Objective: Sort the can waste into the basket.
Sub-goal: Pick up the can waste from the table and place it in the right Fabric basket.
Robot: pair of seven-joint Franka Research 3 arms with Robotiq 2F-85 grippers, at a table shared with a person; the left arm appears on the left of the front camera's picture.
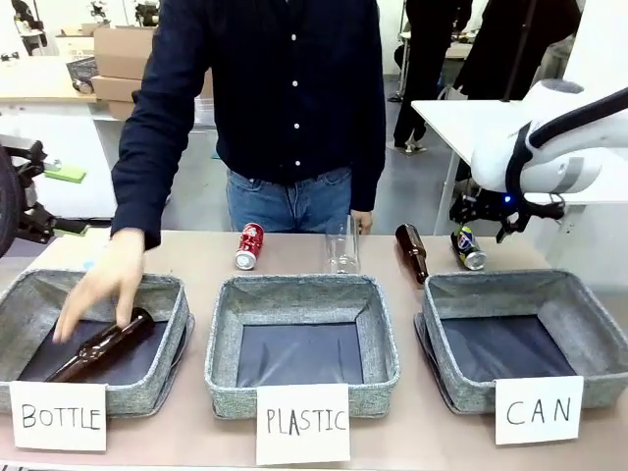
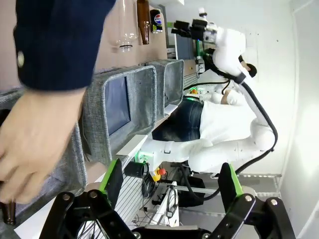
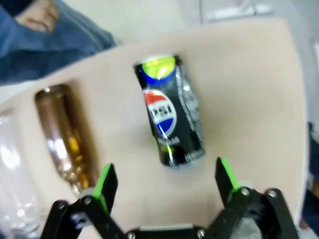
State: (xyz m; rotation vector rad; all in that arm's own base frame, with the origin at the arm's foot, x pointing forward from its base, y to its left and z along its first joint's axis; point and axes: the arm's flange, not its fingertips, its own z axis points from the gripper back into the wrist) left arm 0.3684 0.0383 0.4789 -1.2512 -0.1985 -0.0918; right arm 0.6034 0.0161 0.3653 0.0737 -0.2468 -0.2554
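Cards nearest, claws gaping, cans lying past the bins

**Front view.** Looking over three white signs at the near edge: a BOTTLE card, a PLASTIC card and a CAN card, each fronting a grey fabric bin. Finding the CAN basket at picture right, with a bare dark floor. Spotting the red can lying on its side on the surface beyond the PLASTIC bin, near a clear bottle. Spotting the dark can, also on its side, just past the basket's far rim and next to a brown bottle. Hovering above that dark can with the right claw; not possible to tell contact from here. Watching a person's hand reaching into the BOTTLE bin, touching a second brown bottle lying inside.

**Left wrist view.** Holding the left claw spread fully, gripping nothing, with the green pads well apart. Facing the person's hand and dark sleeve close up, by a bin's grey wall. Catching the dark can far off, near the right arm.

**Right wrist view.** Holding the right claw wide open and empty. Looking down on the dark can, lying on its side on the surface just ahead of the fingertips, in line with the gap and clear of both pads. Noting the brown bottle lying beside it and the clear bottle, blurred, at the picture's edge.
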